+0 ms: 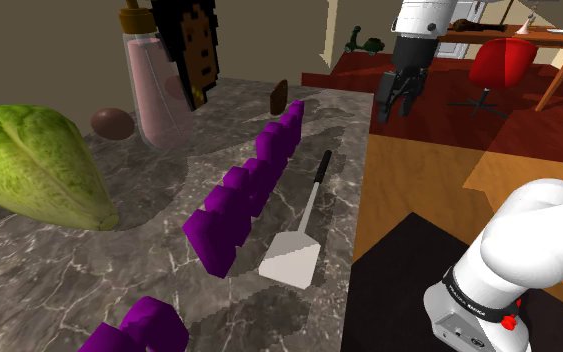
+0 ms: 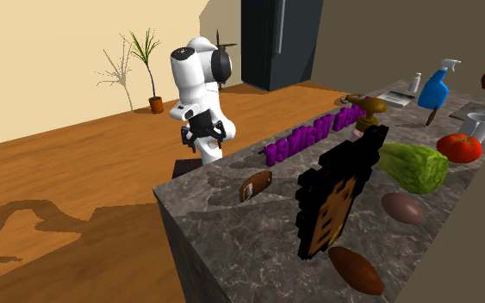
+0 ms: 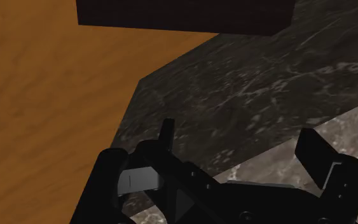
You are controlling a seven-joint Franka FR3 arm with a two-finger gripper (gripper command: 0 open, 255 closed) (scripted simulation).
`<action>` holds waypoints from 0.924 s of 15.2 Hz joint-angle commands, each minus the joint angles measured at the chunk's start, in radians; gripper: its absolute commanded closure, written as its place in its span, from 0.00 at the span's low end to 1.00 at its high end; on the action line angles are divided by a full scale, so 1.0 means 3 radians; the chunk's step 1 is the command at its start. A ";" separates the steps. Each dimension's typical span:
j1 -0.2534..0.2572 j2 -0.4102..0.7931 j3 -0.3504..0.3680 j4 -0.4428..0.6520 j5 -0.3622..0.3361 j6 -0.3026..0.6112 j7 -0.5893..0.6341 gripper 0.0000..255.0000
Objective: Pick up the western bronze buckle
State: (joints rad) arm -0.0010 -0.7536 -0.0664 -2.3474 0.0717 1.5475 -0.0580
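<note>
On the tabletop (image 1: 119, 270), at the shoulder view's left, lies a big green leafy vegetable (image 1: 39, 165). Further right a row of purple blocks (image 1: 237, 190) runs away from the camera toward the far end. Just behind the last block stands the western bronze buckle (image 1: 280, 96), a small brown piece near the far corner of the tabletop. A white spatula (image 1: 291, 260) lies to the right of the blocks, near the edge. Still further right the pincer (image 1: 394, 100) hangs beyond that edge, over the wooden floor (image 1: 419, 170) and higher than the tabletop. Its fingers stand wide apart and nothing is between them. So the buckle lies to the left of the pincer in this view, and lower. I judge that the coming move must carry the pincer sideways over the edge and then down. In the second exterior view the buckle looks like a long oval, and its long axis seems to run roughly along the tabletop's edge on the robot's side, so the fingers should probably close across the short side. Of writing I find only the purple blocks, shaped like standing letters, and small white letters on a dark band (image 1: 474, 297) on the arm, which I cannot read.
</note>
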 commanded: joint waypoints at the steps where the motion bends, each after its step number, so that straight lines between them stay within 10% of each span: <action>1: 0.0000 0.0000 0.0000 0.0000 0.0000 0.0000 0.0000 0.00; 14: 0.0244 0.1606 0.0250 0.1604 0.0024 0.0109 -0.0013 0.00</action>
State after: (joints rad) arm 0.0671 -0.3059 0.0024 -1.9087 0.0801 1.5858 -0.0627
